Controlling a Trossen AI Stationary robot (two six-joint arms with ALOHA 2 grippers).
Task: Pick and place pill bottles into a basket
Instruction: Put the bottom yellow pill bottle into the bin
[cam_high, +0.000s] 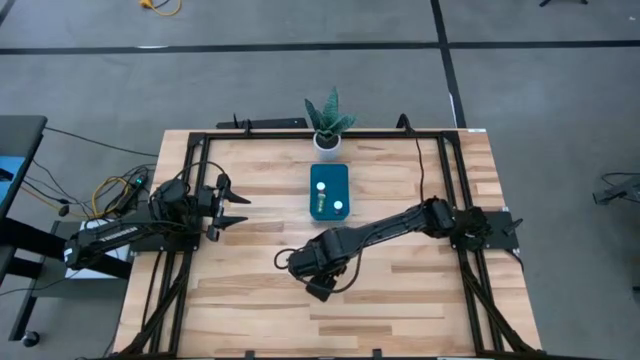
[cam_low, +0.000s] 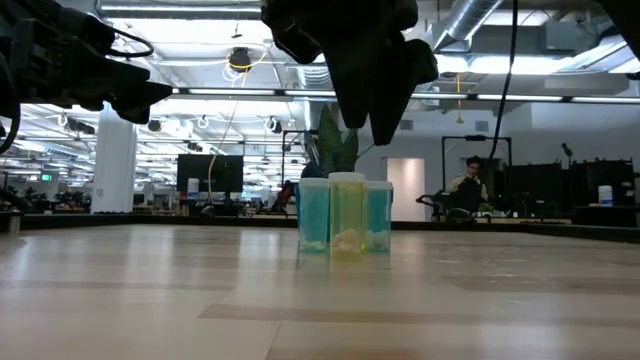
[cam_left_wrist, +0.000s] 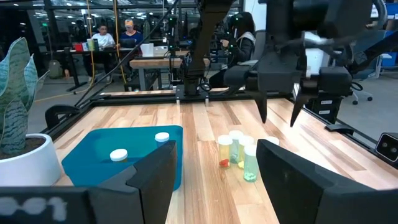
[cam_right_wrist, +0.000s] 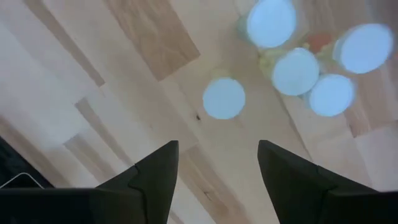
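Note:
The teal basket (cam_high: 329, 192) stands at the table's middle, toward the far edge, with two white-topped pill bottles (cam_high: 338, 207) in it; it also shows in the left wrist view (cam_left_wrist: 93, 158). Several more pill bottles (cam_left_wrist: 239, 152) stand upright in a tight cluster on the table nearer than the basket; the low view (cam_low: 346, 213) shows their clear tinted bodies. My right gripper (cam_high: 312, 268) points down, open and empty, above this cluster; its wrist view (cam_right_wrist: 217, 162) shows the white tops, one (cam_right_wrist: 224, 98) nearest its fingers. My left gripper (cam_high: 235, 205) waits open at the left.
A white pot with a spiky green plant (cam_high: 327, 135) stands just beyond the basket at the far edge. A dark frame (cam_high: 200, 140) runs around the table's edges. Bare wood lies to the near side and to the right of the cluster.

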